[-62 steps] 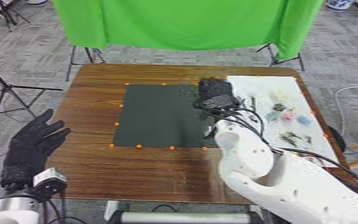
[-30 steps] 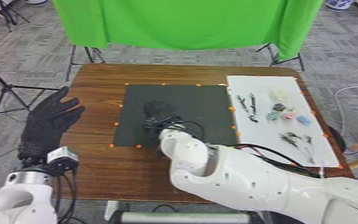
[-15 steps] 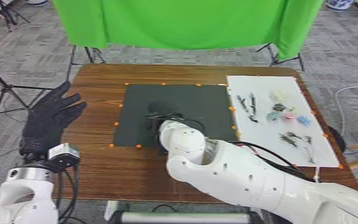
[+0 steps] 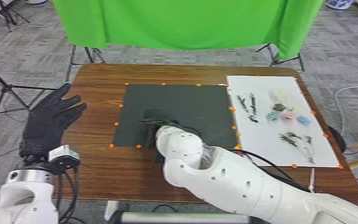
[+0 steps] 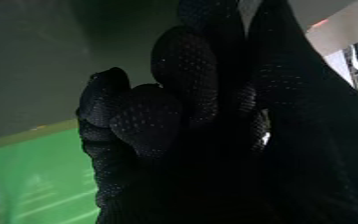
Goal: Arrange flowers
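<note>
Several small artificial flower pieces lie on a long white sheet (image 4: 255,85), which takes up the 3 o'clock side of a brown wooden table (image 4: 95,175). Around that sheet's middle are a pink flower head (image 4: 288,115), a pale teal flower head (image 4: 271,115) at 9 o'clock from it, and a light blue flower head (image 4: 303,120) at about 4 o'clock from it. A dark green rosette (image 4: 278,107) sits near the pink one, at about 11 o'clock, and a cream-coloured, feathery piece (image 4: 280,95) lies beyond, towards 12 o'clock. Thin, dark twigs (image 4: 253,104) rest at the sheet's 10 o'clock, and slender green stems with dark, leafy tips (image 4: 291,140) spread over its 6 o'clock part.

The robot's right hand (image 4: 158,116), in a black fabric glove, is over the 7 o'clock part of a dark grey-green rectangular mat (image 4: 171,92), well apart from the flower pieces. The right wrist view shows the right hand (image 5: 184,170) in deep shadow, its fingers closed, and whether it is gripping something I cannot tell. At the table's 9 o'clock edge, the black-gloved left hand (image 4: 51,120) is open and relaxed, with nothing in its grasp. Small orange markers (image 4: 117,123) dot the borders of mat and sheet. A bright green cloth (image 4: 184,25) hangs beyond the table's 12 o'clock edge.
</note>
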